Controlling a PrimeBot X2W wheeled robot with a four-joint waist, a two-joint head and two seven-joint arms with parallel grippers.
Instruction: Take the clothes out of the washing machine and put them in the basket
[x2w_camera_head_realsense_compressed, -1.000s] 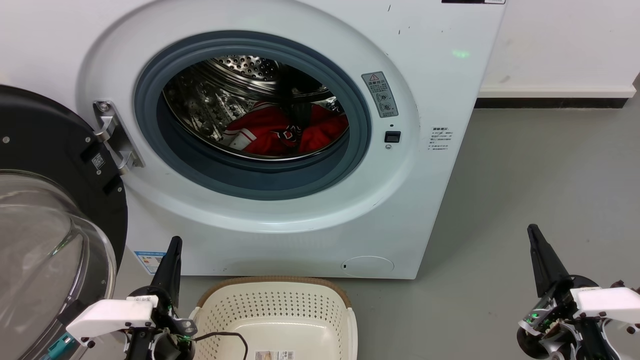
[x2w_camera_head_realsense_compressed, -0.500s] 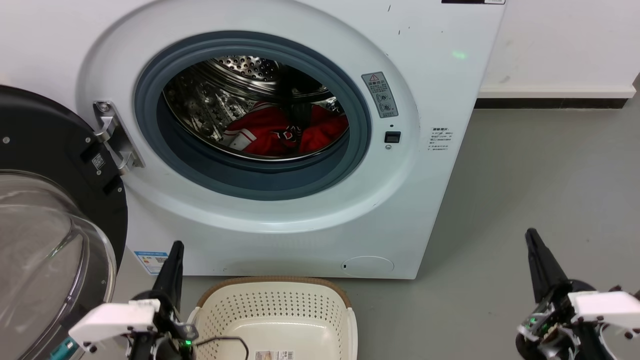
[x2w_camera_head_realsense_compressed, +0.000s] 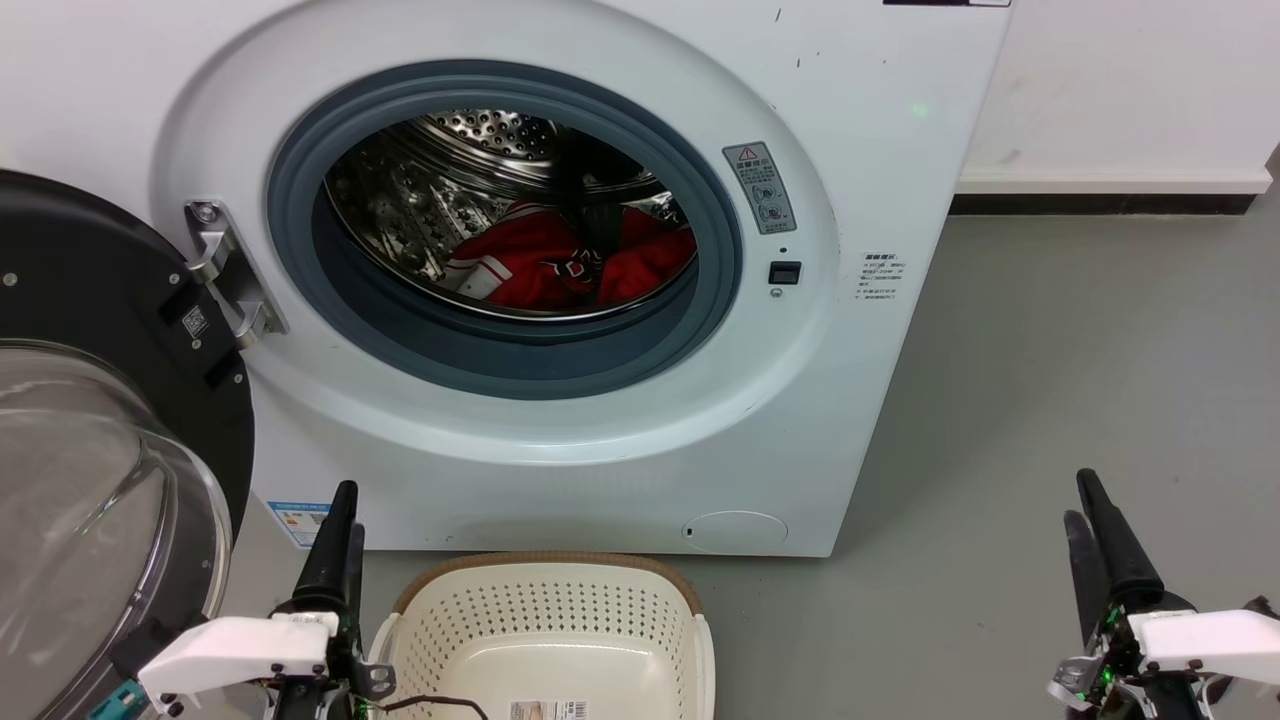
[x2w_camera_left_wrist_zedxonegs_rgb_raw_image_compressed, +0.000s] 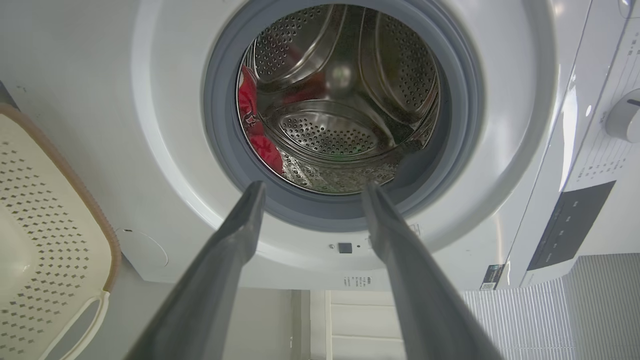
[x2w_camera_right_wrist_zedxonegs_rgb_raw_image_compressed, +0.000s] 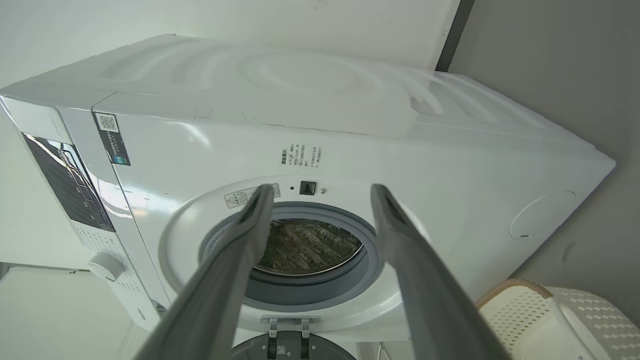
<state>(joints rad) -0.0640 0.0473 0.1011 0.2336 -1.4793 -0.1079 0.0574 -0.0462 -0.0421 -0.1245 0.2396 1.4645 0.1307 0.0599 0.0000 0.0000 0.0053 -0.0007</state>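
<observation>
Red clothes (x2w_camera_head_realsense_compressed: 540, 265) lie inside the open washing machine (x2w_camera_head_realsense_compressed: 860, 180).

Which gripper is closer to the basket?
The left gripper: it stands right beside the basket, while the right gripper is far off over the grey floor.

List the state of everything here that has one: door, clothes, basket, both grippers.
Washing machine door: wide open, swung to the left.
Clothes: lying in the drum, not gripped.
Basket: on the floor below the opening, no clothes in the part seen.
Left gripper: open, empty.
Right gripper: open, empty.
</observation>
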